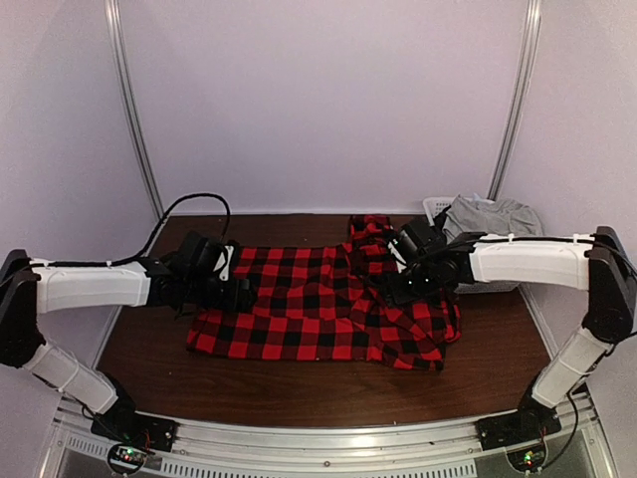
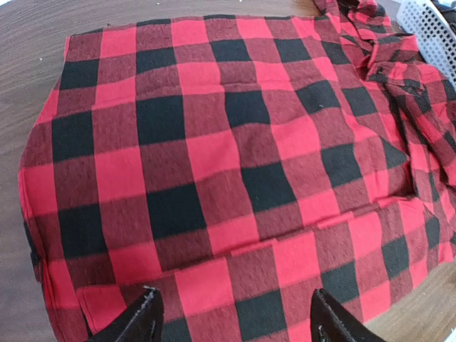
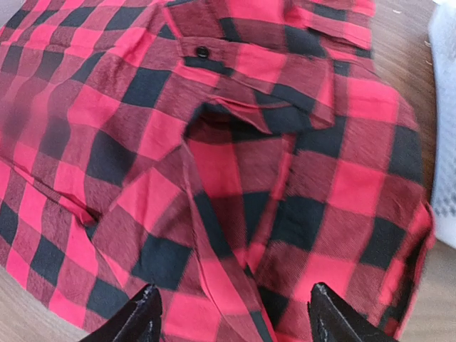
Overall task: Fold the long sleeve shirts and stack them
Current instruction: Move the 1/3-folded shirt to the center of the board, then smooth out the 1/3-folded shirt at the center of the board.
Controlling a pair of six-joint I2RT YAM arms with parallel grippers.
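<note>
Hovering over the flannel shirt (image 1: 318, 304) on the table (image 1: 299, 383), left fingers (image 2: 139, 319) spread, right fingers (image 3: 137, 320) spread, both empty

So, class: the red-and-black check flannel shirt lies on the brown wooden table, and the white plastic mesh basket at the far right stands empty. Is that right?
No: the white plastic mesh basket is not empty; a crumpled grey garment lies in it, as the top external view shows. The red-and-black check flannel shirt does lie on the brown wooden table.
</note>
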